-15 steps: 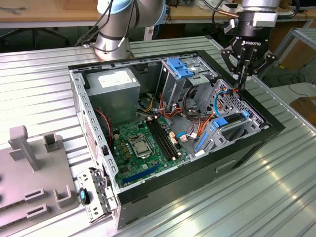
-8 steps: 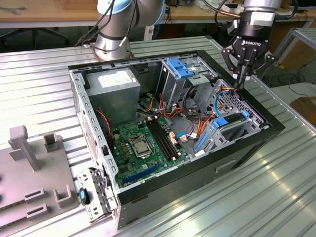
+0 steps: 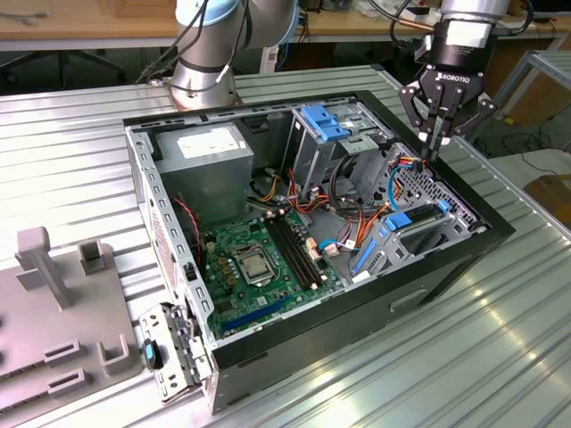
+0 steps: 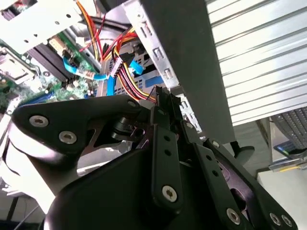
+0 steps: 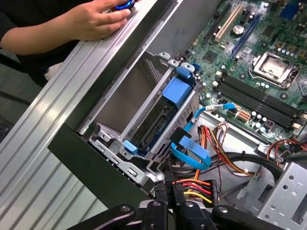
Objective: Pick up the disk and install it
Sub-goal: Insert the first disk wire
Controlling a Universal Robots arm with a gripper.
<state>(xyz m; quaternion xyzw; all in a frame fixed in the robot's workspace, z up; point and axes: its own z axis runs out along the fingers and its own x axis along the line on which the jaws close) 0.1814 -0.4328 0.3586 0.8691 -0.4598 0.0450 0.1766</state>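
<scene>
Your claw (image 3: 434, 148) is pinched shut on a black plug (image 5: 194, 189) with red, yellow and orange wires, clear in both wrist views. The disk (image 5: 154, 125) is only a short way from the claw. It looks seated on edge in the bay (image 5: 125, 103), with its blue bracket around it. So I judge pick-up and slot-in done. The plug is not on the disk yet, so cabling is what's left.

Room:
- The case wall (image 3: 482, 201) is just beside the claw.
- The wire bundle (image 4: 129, 79) is right under the claw.
- A blue ribbon (image 5: 191, 152) lies between claw and disk.
- There is open air above the claw.

Note a person's hand (image 5: 93, 21) on the table (image 5: 43, 139) beyond the bay, on the far side from the claw.
</scene>
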